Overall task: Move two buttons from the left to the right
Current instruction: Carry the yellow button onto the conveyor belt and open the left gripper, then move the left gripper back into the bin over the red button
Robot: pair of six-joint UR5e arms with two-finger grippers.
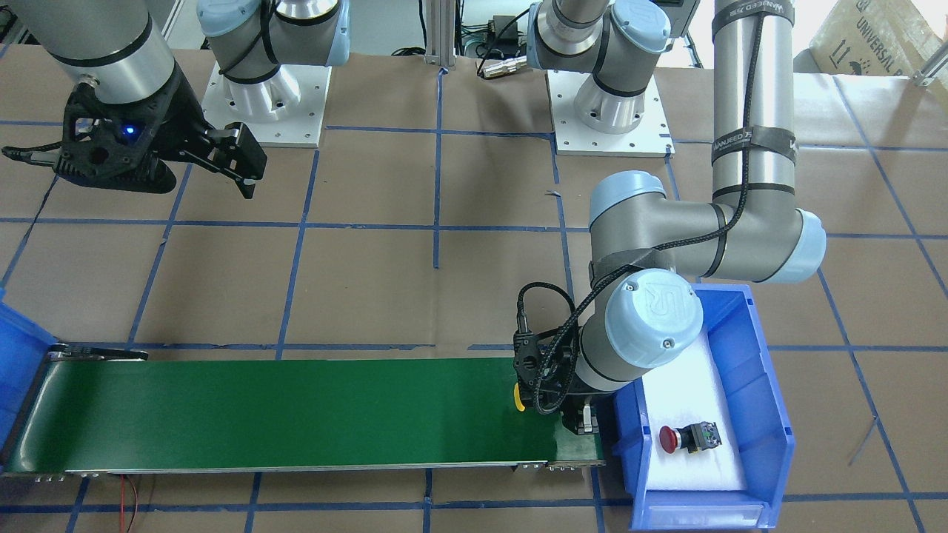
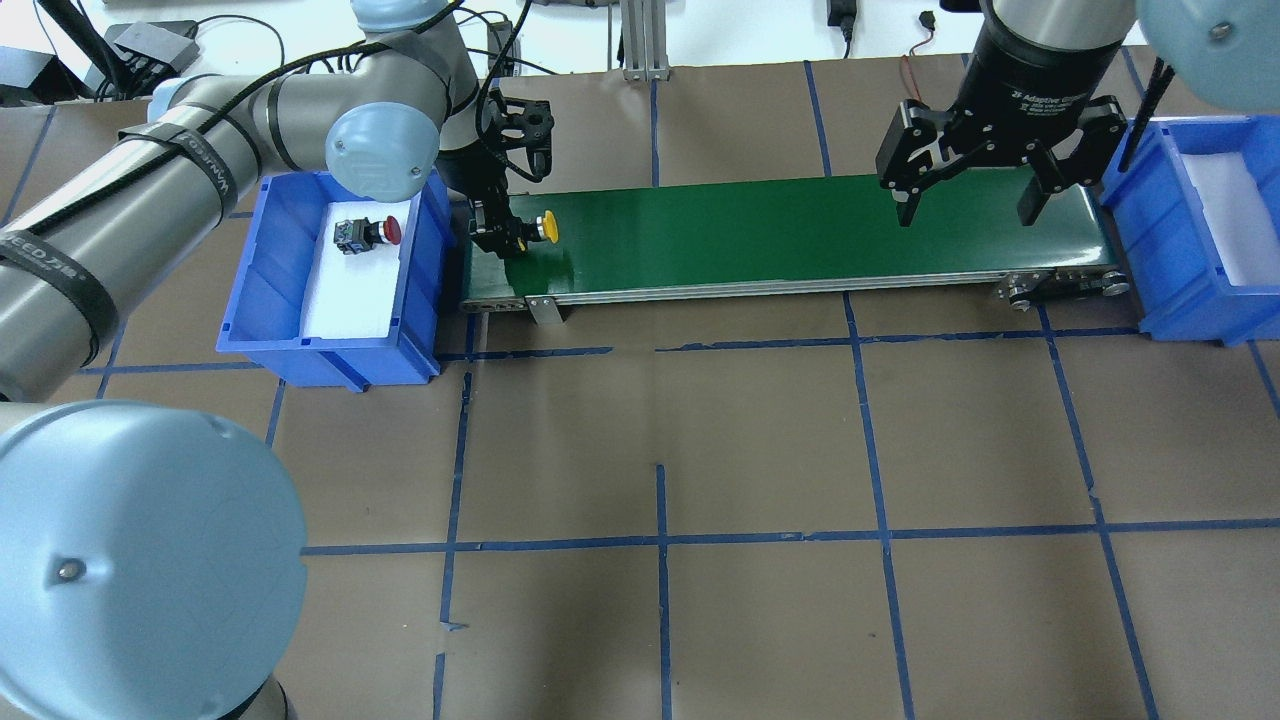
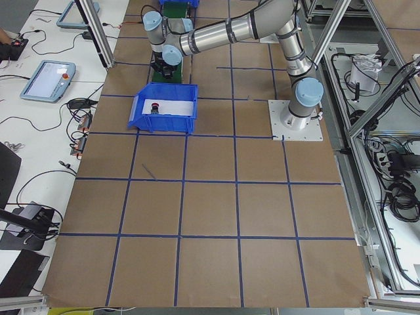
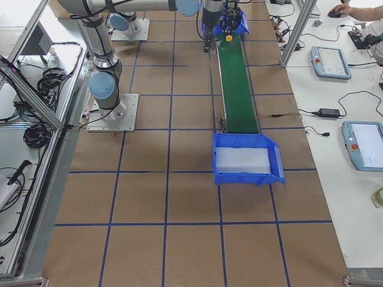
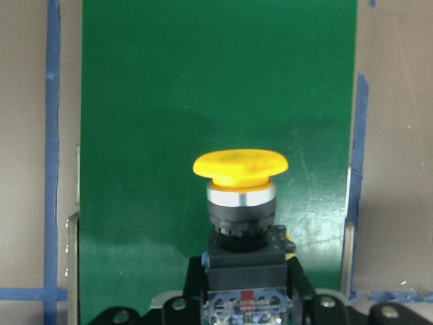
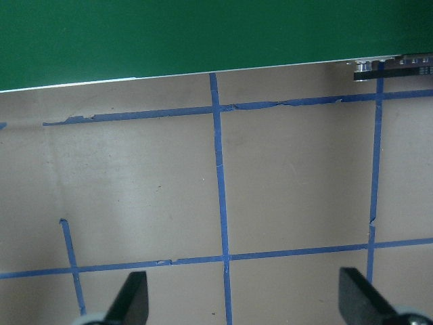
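My left gripper (image 2: 505,236) is opening around the black body of the yellow-capped button (image 2: 546,227), low over the left end of the green conveyor belt (image 2: 800,230). In the left wrist view the yellow cap (image 5: 240,166) points out along the belt, and its body sits between the fingers (image 5: 196,284). The red-capped button (image 2: 366,233) lies on its side on white foam in the left blue bin (image 2: 330,352). Beside the belt, my right gripper (image 2: 970,205) hangs open with nothing in it, and the right wrist view shows its fingertips (image 6: 135,294) spread over brown paper.
A second blue bin (image 2: 1190,265) with white foam stands at the belt's right end. Brown paper with blue tape lines (image 2: 660,540) covers the table. The arm bases (image 1: 266,96) stand on white plates behind the belt.
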